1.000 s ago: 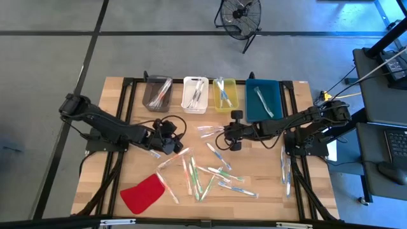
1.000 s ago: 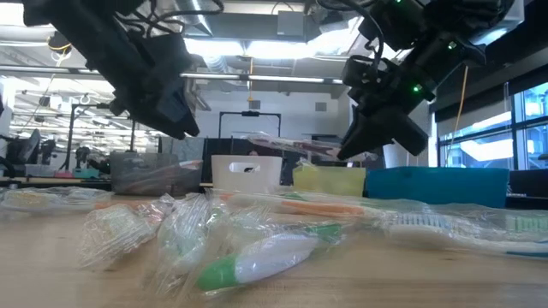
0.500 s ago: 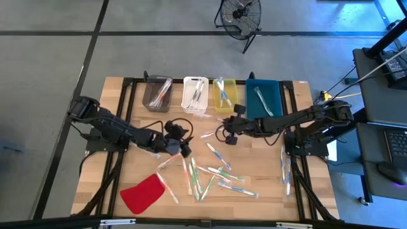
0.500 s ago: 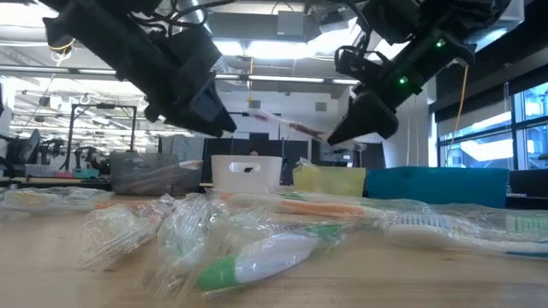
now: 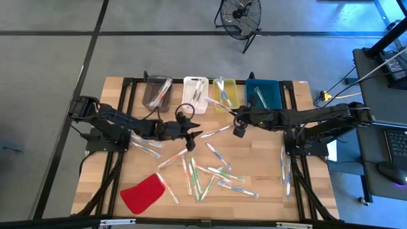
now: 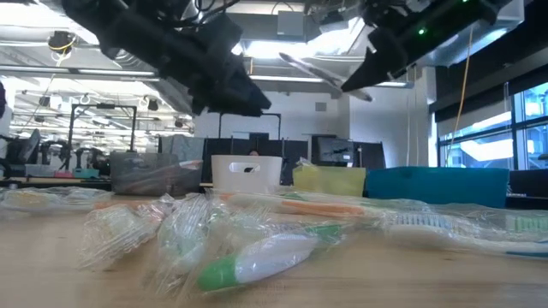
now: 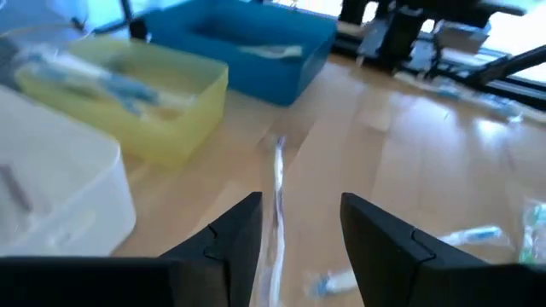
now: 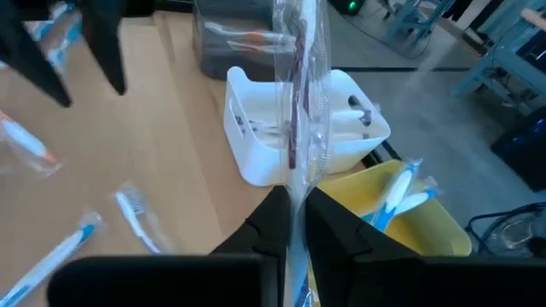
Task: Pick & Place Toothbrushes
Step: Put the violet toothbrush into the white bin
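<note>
Right gripper (image 8: 294, 223) is pinched on a wrapped toothbrush (image 8: 299, 102), lifted clear of the table and hanging just in front of the white bin (image 8: 256, 162) and yellow bin (image 8: 426, 230). In the high view this gripper (image 5: 238, 124) sits near the bin row, just below the yellow one. Step in hand looks like carry-to-bin; next move likely needs the brush carried over a bin's mouth, then release. Which bin, cannot tell.

Left gripper (image 7: 299, 230) has jaws apart and empty, well above the wood, its fingertips short of and above a clear wrapped brush (image 7: 277, 183) lying flat near the yellow bin. Looks like a pick setup: needs to drop and close. In the high view it (image 5: 191, 135) is mid-table. More loose toothbrushes (image 5: 216, 172) are scattered on the table (image 5: 114, 95), near a red cloth (image 5: 143, 193).
</note>
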